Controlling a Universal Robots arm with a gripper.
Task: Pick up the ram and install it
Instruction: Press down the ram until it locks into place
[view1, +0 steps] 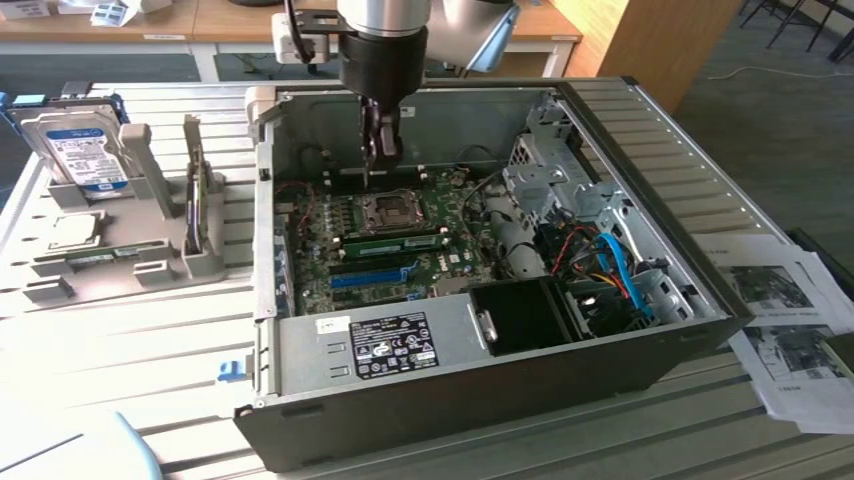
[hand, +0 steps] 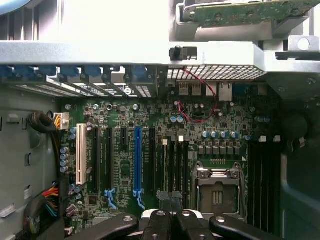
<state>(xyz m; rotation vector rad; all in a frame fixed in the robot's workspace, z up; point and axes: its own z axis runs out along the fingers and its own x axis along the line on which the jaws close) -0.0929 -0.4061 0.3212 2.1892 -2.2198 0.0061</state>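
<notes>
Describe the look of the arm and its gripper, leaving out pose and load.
The arm ends in a smooth silver-grey cylinder, then a black cylindrical wrist section. Below it hangs the gripper, slim, dark and made of linked bars. A black bracket with a white block sits beside the wrist. The wrist view shows black rounded links with silver pivot bolts.

The arm comes straight down from above, wrist vertical, its black lower section pointing at the floor. The gripper hangs directly beneath it, fingers long, dark and aimed downward. The jaws are pressed together, no gap between them. In the wrist view the gripper shows as black knuckled links drawn in tight side by side, with two outer links splayed to either side.
</notes>
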